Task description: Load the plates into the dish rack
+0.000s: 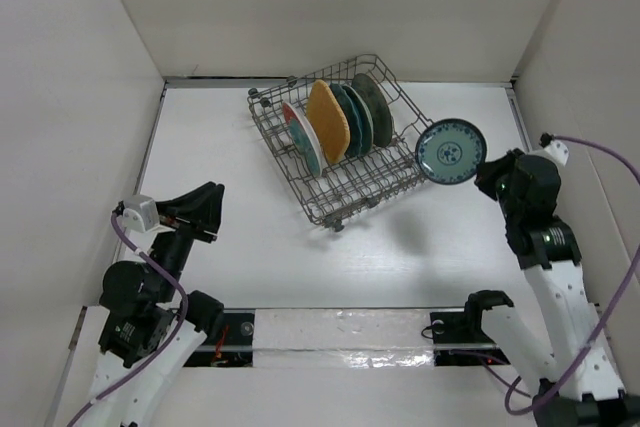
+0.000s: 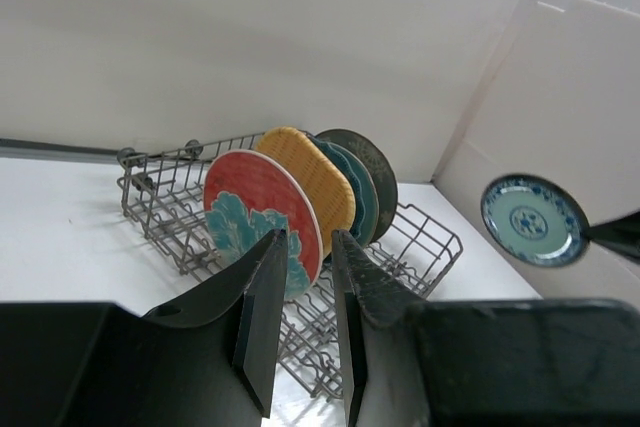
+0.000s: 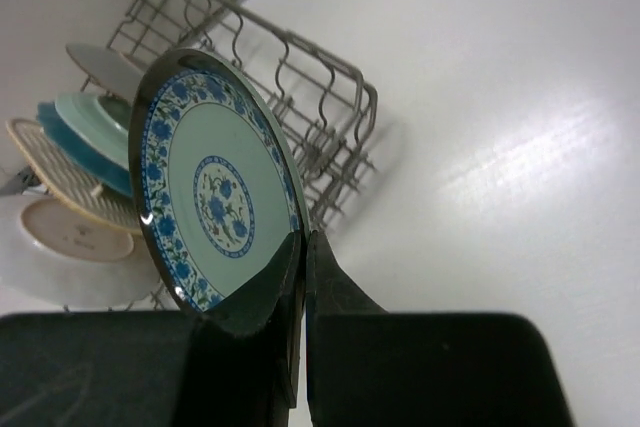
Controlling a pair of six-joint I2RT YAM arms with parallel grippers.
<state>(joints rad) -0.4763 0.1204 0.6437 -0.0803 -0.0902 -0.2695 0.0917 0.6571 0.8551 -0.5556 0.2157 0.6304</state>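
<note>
The grey wire dish rack stands tilted at the table's far middle. Several plates stand on edge in it: red with teal flowers, yellow woven, teal and a dark grey one. My right gripper is shut on the rim of a pale mint plate with blue flower bands, holding it upright in the air just right of the rack. It also shows in the right wrist view. My left gripper is open and empty, well left of the rack and pointing at it.
White walls enclose the table on the left, back and right. A shiny strip runs along the near edge between the arm bases. A purple cable loops over the right arm.
</note>
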